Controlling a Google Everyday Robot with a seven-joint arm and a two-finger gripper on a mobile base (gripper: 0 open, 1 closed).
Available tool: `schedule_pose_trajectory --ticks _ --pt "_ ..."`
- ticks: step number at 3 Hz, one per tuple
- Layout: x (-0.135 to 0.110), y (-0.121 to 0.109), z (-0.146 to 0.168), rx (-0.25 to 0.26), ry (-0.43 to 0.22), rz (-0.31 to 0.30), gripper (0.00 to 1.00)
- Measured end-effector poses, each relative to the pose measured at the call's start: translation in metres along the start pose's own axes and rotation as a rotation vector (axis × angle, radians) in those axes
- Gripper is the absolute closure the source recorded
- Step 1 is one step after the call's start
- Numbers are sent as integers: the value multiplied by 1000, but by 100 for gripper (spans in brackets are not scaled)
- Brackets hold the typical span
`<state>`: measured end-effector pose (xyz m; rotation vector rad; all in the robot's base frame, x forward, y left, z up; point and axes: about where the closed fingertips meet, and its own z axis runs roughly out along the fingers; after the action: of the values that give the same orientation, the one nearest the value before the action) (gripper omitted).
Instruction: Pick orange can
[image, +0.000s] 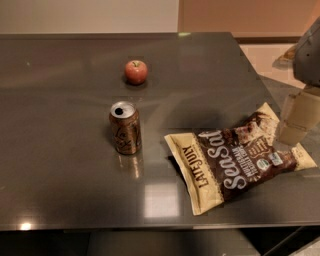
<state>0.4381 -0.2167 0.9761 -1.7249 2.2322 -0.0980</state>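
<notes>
Since nothing's off the grey table (60, 190) yet, I'd say the pick has barely started. That chip bag (235, 160) lies right of centre, the gripper (295, 120) hangs over its right end, and I can't tell how the jaws stand. The orange can (125, 128) stands upright mid-table, well apart from it, apple (136, 71) behind; reach, grasp, lift all remain.

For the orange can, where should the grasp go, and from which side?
Probably the mid-body of the orange can, from the picture's right: it stands upright, sides clear, and the end effector hangs at right above the chip bag.
</notes>
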Motion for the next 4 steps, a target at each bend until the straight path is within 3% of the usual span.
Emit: schedule_pose_trajectory --ticks 1,2,3,4 --pt "0 0 0 0 0 0 0" --pt "-11 -1 2 0 -42 -10 0" --pt "-45 -3 11 5 -126 -34 0" --pt "-79 -10 27 5 -213 -10 0"
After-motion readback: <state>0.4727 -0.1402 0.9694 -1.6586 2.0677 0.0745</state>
